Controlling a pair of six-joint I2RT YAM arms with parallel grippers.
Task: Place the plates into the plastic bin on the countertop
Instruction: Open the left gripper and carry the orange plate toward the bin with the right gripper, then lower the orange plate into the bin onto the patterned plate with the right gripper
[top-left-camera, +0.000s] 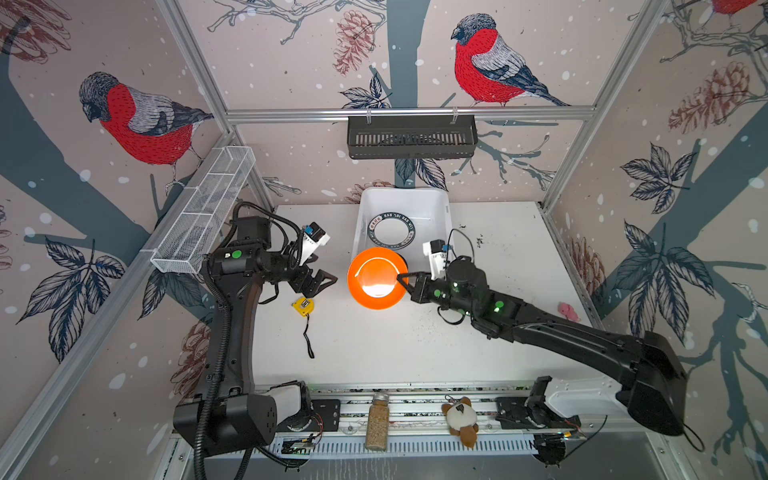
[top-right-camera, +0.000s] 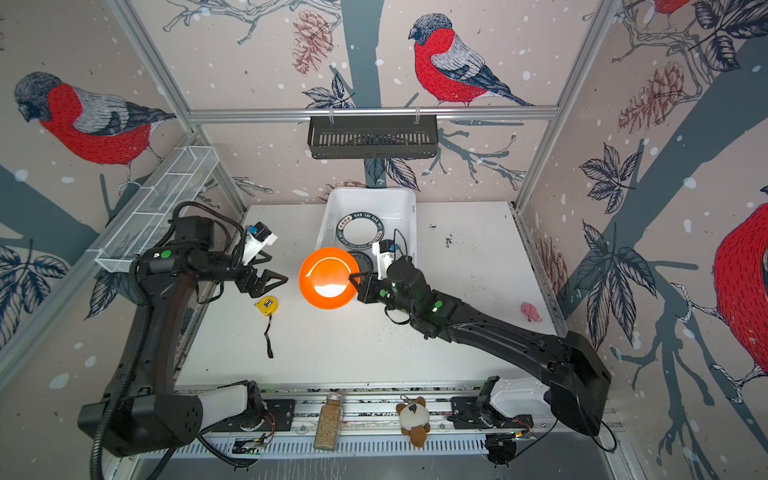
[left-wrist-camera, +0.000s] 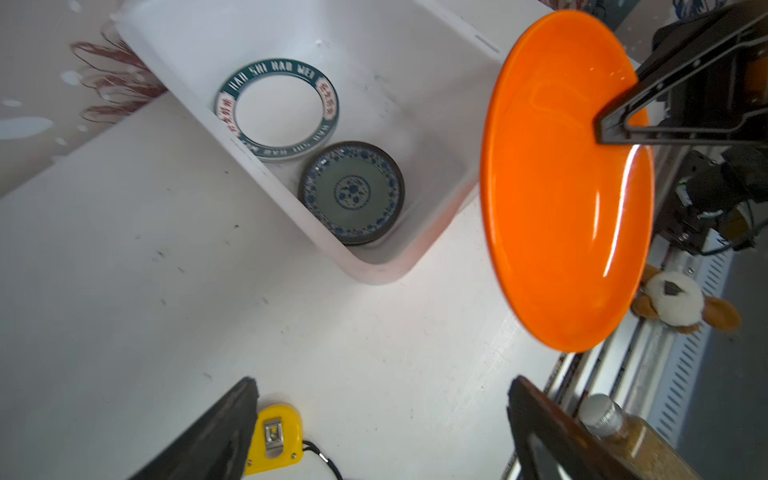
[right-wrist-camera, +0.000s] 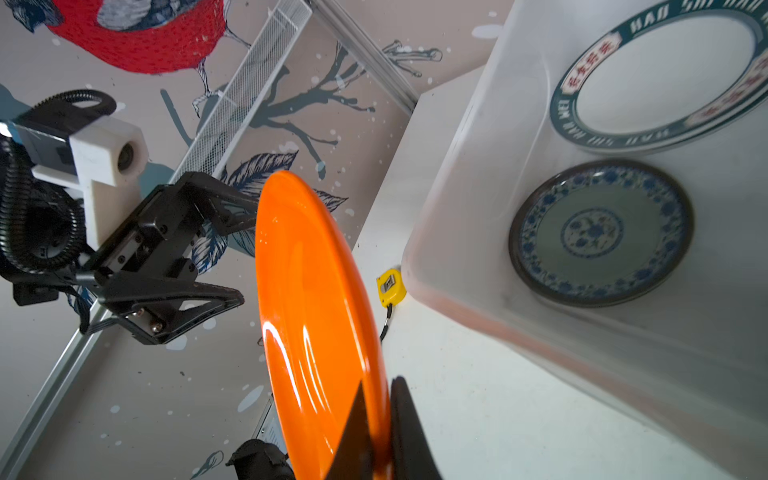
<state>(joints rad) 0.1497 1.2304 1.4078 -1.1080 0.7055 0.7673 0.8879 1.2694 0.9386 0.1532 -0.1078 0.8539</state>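
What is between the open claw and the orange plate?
Nothing. In both top views only bare table shows between the left gripper and the orange plate; the tape measure lies aside.

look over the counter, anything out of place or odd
Non-dish clutter lies on the countertop: a yellow tape measure left of the orange plate, a small pink toy at the right edge, and dark specks right of the plastic bin. The right claw holds the orange plate tilted, by its rim only.

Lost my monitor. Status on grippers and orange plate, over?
Right gripper shut on orange plate rim, plate airborne by plastic bin. Left gripper open, empty. Yellow tape measure below, not blocking.
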